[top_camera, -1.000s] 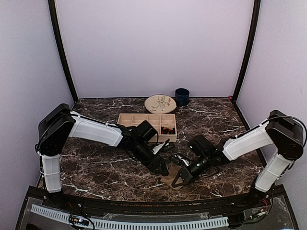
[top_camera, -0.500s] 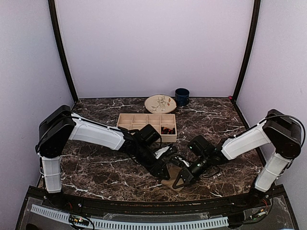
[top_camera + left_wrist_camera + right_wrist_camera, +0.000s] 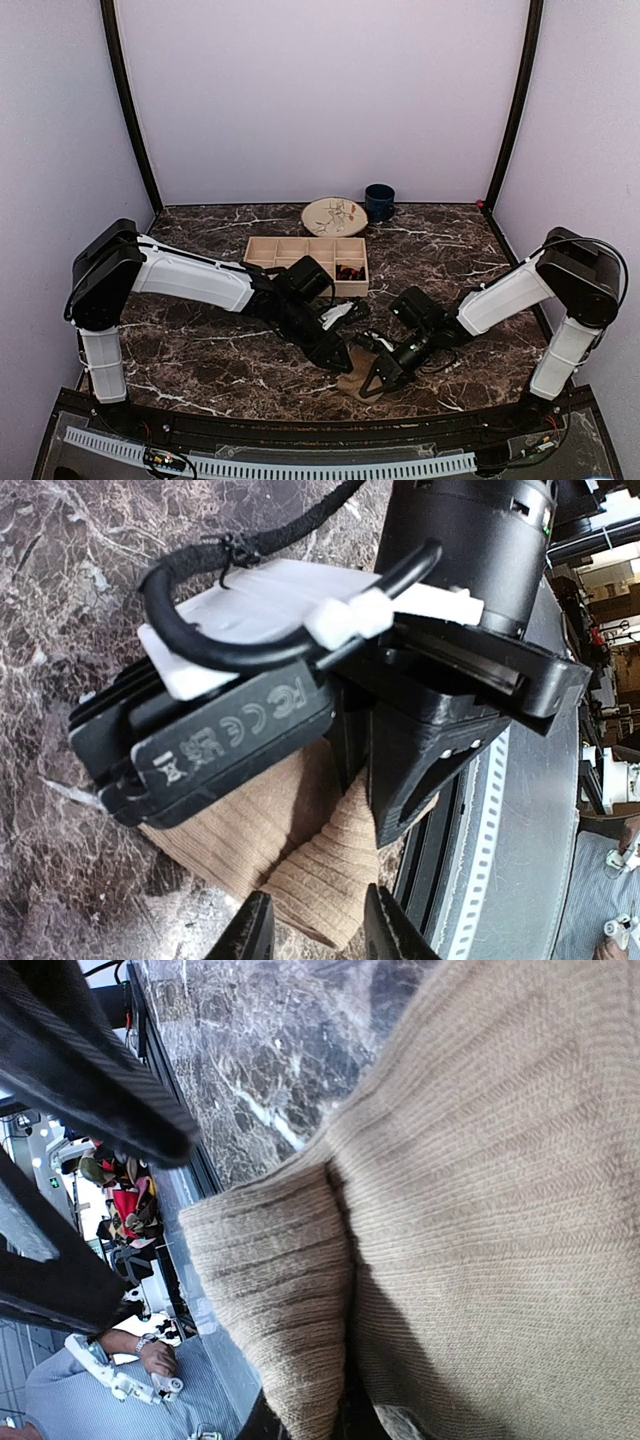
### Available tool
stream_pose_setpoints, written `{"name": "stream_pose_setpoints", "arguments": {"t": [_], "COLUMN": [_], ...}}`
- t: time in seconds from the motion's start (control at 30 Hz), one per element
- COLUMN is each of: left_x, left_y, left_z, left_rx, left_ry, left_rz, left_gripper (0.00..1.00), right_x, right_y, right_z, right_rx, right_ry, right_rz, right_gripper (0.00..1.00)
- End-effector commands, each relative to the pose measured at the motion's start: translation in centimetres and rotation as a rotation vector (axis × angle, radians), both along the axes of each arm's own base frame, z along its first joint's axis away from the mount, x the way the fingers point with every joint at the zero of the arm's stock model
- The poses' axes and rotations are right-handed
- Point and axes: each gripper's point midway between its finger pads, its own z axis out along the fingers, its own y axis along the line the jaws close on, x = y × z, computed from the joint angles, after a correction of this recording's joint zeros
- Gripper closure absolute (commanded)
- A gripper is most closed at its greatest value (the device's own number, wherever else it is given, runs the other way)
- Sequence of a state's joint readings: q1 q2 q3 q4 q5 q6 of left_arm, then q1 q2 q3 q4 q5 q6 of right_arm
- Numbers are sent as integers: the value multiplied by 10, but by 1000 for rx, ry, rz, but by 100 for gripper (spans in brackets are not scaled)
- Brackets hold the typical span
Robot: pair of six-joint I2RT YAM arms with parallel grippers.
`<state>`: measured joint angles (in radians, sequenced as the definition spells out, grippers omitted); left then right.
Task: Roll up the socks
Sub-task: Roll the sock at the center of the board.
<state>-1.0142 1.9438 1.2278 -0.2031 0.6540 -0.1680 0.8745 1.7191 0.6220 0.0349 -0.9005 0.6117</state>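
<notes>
The tan-brown sock (image 3: 357, 381) lies bunched near the table's front edge, between the two grippers. My right gripper (image 3: 380, 374) is shut on a raised fold of it. In the left wrist view its black fingers (image 3: 400, 770) pinch the ribbed fabric (image 3: 310, 870) from above. In the right wrist view the sock (image 3: 480, 1160) fills the right part of the frame, and its cuff fold runs down into the jaws. My left gripper (image 3: 322, 935) is open, with a finger close on either side of the ribbed cuff. A black-and-red bundle (image 3: 348, 270), probably the argyle sock, sits in the tray.
A wooden compartment tray (image 3: 262, 250) stands behind the grippers. Behind it are a patterned plate (image 3: 334, 216) and a dark blue mug (image 3: 379, 201). The table's front rail (image 3: 300, 422) runs just below the sock. My two arms converge close together at the centre front.
My left gripper has shifted only slightly over the tan sock's cuff, and its jaws have narrowed a little. The right gripper has held its pinch and shifted slightly left.
</notes>
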Motion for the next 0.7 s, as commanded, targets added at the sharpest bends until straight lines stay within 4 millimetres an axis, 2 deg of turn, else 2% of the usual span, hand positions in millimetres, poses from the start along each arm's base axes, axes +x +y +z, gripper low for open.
{"name": "stream_pose_setpoints", "arguments": {"t": [0.0, 0.33, 0.67], "left_x": [-7, -17, -26], "left_y": [3, 14, 13], "left_z": [11, 5, 0], "left_rx": [-13, 29, 44], "left_ry": [-28, -60, -60], "left_rz": [-43, -109, -135], "left_gripper": [65, 63, 60], "right_x": [6, 10, 10], "right_y": [3, 8, 10], "right_z": [3, 4, 2], "right_rx": [24, 21, 24], "right_ry": [12, 19, 37], "right_rz": [-14, 5, 18], "right_gripper": [95, 95, 95]}}
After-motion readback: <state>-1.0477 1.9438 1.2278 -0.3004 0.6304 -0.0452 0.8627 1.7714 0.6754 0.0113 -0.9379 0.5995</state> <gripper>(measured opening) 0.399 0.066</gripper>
